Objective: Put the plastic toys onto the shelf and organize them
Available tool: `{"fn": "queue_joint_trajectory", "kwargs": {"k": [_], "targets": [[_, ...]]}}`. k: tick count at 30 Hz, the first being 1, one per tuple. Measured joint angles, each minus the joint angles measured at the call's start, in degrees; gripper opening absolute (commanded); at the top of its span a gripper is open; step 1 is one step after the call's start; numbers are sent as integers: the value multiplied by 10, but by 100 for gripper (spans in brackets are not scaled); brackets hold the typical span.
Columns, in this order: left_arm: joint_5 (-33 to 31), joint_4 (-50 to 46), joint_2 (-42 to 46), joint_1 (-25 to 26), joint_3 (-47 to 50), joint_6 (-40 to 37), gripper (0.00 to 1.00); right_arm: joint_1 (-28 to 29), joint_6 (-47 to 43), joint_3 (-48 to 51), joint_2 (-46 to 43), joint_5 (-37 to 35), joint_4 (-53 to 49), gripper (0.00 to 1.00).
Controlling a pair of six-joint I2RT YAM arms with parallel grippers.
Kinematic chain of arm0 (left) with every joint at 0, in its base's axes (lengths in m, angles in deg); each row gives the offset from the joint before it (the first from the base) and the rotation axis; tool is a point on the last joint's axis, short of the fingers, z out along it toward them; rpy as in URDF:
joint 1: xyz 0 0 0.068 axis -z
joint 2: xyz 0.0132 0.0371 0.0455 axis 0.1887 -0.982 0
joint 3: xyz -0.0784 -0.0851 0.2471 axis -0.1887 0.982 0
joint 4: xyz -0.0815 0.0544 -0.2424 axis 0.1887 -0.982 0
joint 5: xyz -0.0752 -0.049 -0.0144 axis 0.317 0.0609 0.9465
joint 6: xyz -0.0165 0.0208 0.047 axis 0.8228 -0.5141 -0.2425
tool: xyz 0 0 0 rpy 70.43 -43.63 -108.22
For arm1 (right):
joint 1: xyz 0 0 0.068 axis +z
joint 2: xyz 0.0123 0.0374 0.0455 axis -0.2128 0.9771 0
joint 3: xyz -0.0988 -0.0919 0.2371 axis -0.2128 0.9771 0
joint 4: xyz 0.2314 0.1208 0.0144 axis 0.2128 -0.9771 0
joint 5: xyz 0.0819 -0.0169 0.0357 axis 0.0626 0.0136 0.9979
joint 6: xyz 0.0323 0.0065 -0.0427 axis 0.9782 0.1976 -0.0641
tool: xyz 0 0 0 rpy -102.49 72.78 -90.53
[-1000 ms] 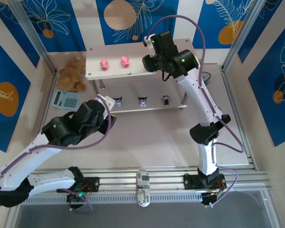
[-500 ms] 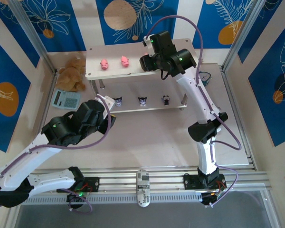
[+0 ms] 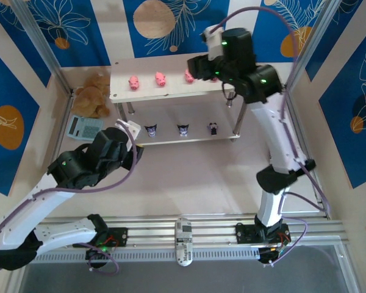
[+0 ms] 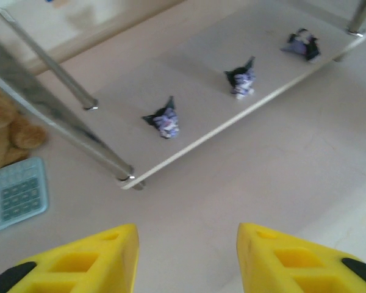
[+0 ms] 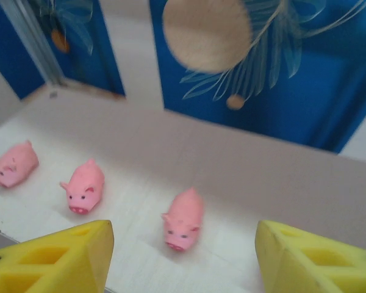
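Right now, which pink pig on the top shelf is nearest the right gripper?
The third pig from the left, just ahead of the open right gripper; two other pigs sit farther left.

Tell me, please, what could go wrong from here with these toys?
1. The open right gripper hangs close by the pig nearest it on the top board; a careless retreat might knock it off the front edge.
2. The open left gripper faces the lower board; advancing could clip the shelf leg and shake the dark figurines.
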Motion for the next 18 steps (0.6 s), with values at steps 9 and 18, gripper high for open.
{"fn": "queue_joint_trajectory", "kwargs": {"k": [9,18], "targets": [[-42,-24,45,-72,-61,-14,47,-129,-2,60,-101,-33,1,60],[-20,-30,27,-137,-93,-18,46,-175,16,342,-174,-8,26,58]]}}
